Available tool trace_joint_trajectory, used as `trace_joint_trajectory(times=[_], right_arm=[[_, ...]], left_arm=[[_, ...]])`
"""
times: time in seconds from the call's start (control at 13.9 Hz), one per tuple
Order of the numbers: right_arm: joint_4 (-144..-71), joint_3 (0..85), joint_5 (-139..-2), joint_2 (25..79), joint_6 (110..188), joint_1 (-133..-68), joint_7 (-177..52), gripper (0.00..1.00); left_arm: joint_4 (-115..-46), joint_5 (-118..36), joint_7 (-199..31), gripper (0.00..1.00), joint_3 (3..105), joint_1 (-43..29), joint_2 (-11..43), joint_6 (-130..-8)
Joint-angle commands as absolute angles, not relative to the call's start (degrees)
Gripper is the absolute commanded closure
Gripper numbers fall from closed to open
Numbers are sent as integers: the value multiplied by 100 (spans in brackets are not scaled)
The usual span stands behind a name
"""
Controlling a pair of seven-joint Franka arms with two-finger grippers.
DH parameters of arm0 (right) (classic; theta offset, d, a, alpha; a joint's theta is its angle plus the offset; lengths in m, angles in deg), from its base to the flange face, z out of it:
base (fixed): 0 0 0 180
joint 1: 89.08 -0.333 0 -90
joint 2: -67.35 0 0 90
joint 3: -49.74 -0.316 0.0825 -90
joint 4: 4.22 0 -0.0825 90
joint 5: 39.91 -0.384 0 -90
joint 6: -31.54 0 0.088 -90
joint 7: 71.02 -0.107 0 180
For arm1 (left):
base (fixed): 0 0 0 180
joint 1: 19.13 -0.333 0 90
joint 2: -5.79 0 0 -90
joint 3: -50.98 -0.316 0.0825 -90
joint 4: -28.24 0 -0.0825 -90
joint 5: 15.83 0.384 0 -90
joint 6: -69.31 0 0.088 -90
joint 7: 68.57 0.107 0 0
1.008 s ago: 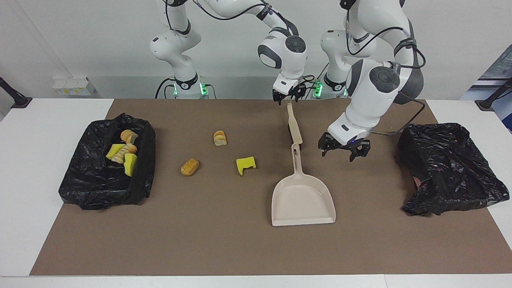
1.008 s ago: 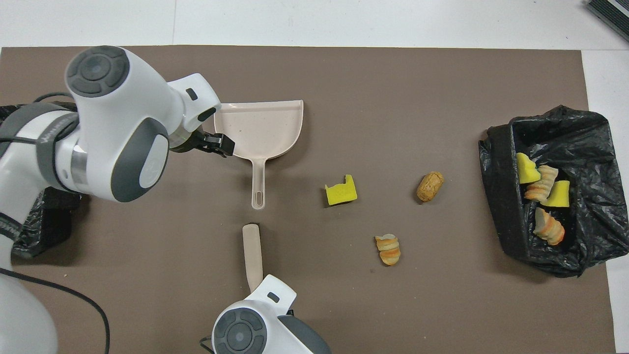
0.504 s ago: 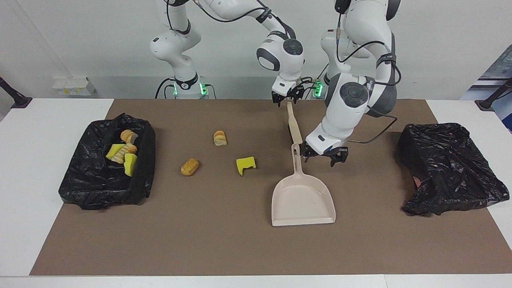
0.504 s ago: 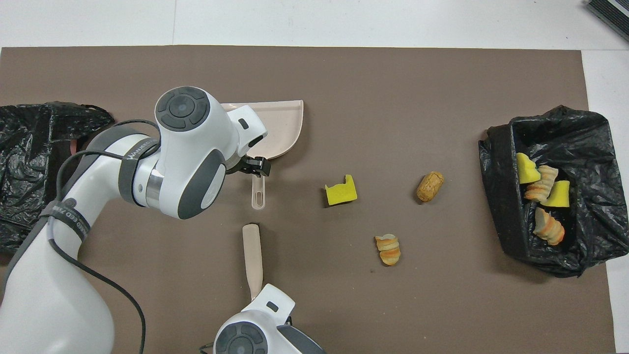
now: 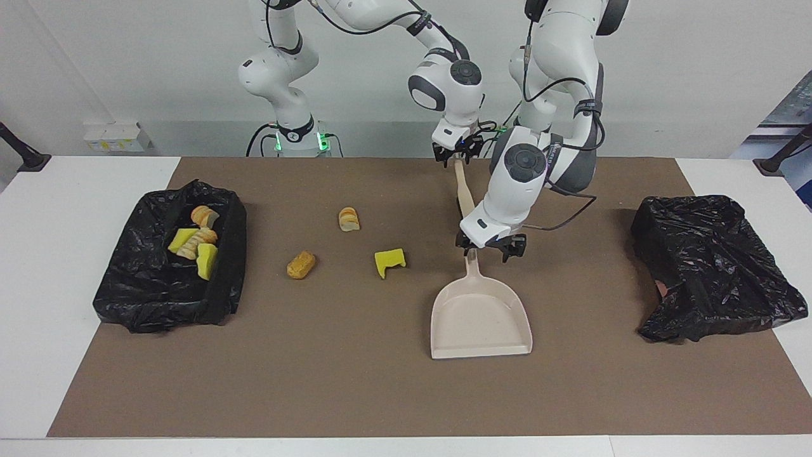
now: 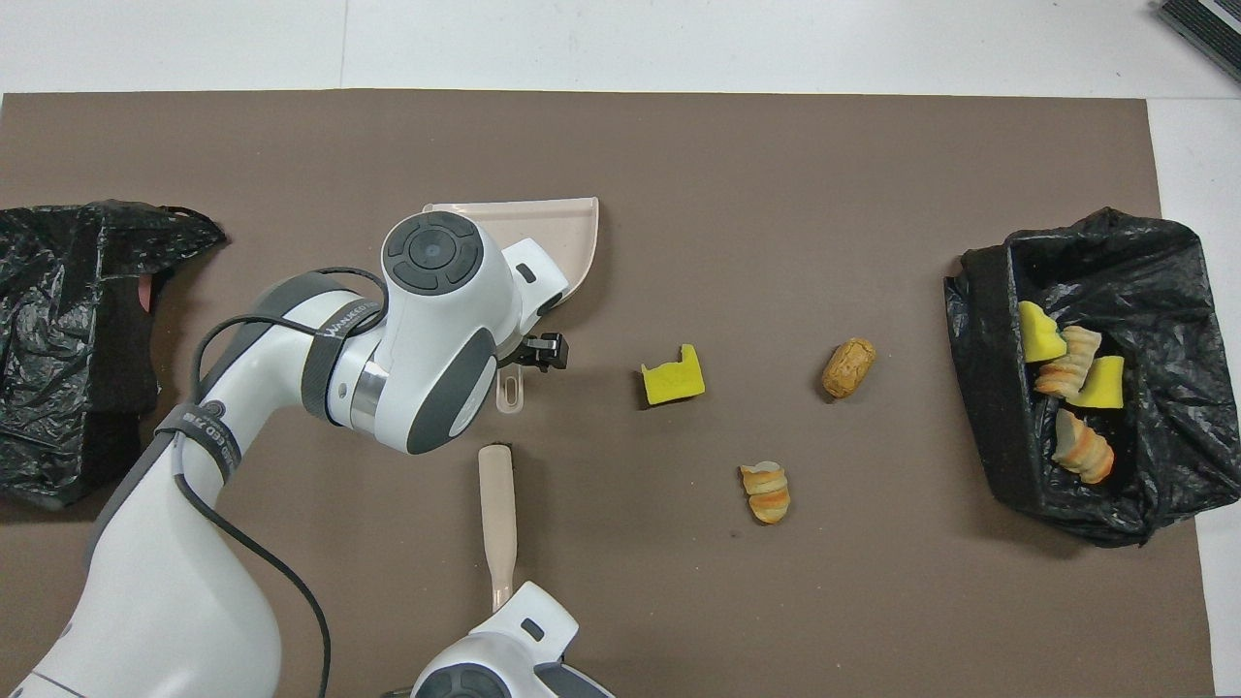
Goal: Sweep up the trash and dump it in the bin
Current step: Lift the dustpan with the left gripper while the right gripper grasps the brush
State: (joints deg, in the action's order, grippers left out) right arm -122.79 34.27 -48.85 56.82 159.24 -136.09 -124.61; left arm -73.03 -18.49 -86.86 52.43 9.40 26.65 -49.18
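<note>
Three pieces of trash lie on the brown mat: a yellow sponge chunk [image 5: 389,261] [image 6: 672,376], a brown bread roll [image 5: 301,264] [image 6: 848,367] and a striped bread piece [image 5: 348,219] [image 6: 766,491]. The black-lined bin [image 5: 229,254] [image 6: 974,388] at the right arm's end holds several more scraps. A beige dustpan [image 5: 480,317] [image 6: 567,233] lies flat, its handle pointing toward the robots. My left gripper [image 5: 485,249] is low over that handle, open, with a finger on each side. My right gripper [image 5: 458,158] is shut on the near end of the beige brush [image 5: 466,200] [image 6: 497,504].
A crumpled black bag [image 5: 710,266] [image 6: 68,320] sits at the left arm's end of the table. The brown mat [image 5: 355,381] covers most of the white table. The brush lies in line with the dustpan handle, their ends almost touching.
The left arm swung from beside the crumpled black bag over to the dustpan handle and came lower. The right gripper closed on the brush's end.
</note>
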Motion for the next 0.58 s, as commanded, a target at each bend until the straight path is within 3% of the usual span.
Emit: trace_joint_trajectory(times=[0.0,0.07,0.14,0.5], right_arm=[[-12454,3454,-4713,6102,15584,-13610,-12648,100],[-12524,3454,-4590,6250,15339,-13601,-12831,100],[-12681,3454,-4441,6452,15171,-13601,-13033,100],[-14218,3463,-4167,8086,14898,-13216,-13281,100]], left_arm=[[-7327,-1890,-8747,59,5151,996,2627,-4995],[-7292,-1882,-8747,92,5151,988,2619,-4987],[-7249,-1882,-8747,100,5151,961,2618,-4926],[-7002,-1838,-8581,100,5107,655,2513,-4741]])
